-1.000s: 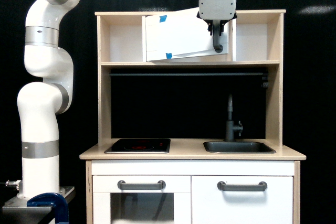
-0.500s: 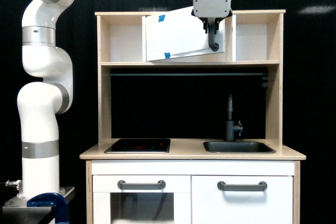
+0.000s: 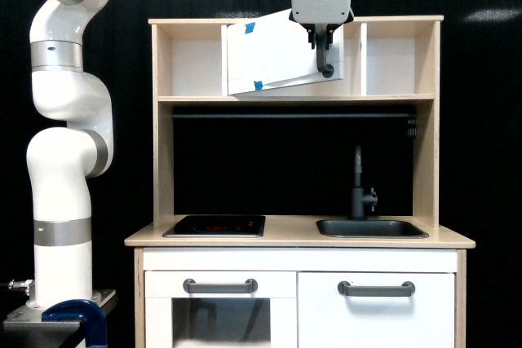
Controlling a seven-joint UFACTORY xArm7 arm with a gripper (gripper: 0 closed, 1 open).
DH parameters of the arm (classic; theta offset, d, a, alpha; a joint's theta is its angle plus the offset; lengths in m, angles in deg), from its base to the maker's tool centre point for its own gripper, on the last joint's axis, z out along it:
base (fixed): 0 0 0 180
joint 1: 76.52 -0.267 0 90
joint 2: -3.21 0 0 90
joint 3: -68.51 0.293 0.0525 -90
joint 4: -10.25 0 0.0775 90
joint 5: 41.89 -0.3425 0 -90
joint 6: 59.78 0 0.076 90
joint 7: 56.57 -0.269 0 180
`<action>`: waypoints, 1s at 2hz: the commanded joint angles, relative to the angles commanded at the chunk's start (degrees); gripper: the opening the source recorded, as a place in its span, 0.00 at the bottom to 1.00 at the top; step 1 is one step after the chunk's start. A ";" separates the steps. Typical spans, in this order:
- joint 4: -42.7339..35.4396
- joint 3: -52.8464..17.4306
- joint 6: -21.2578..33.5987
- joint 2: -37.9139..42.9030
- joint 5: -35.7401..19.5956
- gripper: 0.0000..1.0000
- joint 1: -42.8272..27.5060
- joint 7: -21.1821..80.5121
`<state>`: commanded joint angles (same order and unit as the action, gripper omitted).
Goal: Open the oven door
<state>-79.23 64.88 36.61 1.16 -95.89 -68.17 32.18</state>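
Observation:
The oven door (image 3: 273,55) is a flat white panel in the upper shelf of the toy kitchen, swung partly outward, with blue tape pieces (image 3: 258,85) on its hinge side. Its vertical grey bar handle (image 3: 325,61) runs down the door's free edge at the exterior view's right. My gripper (image 3: 321,40) hangs from above with its dark fingers shut on that handle. The white gripper body hides the handle's top.
A wooden play kitchen (image 3: 298,238) holds a black hob (image 3: 214,226), a dark sink (image 3: 371,228) and a tap (image 3: 359,185). Below are a windowed door (image 3: 218,315) and a plain door (image 3: 377,311), both with horizontal grey handles. The arm's white base column (image 3: 61,201) stands at the left.
The gripper has moved toward the exterior view's left with the handle, swinging the oven door further open. The arm's upper links shifted left too.

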 joint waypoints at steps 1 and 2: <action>-0.47 -0.43 0.49 0.38 0.00 1.00 0.11 0.24; -1.87 -0.64 1.05 1.21 -0.10 1.00 0.17 -0.05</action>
<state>-81.10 64.23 37.66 2.37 -95.99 -67.99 32.12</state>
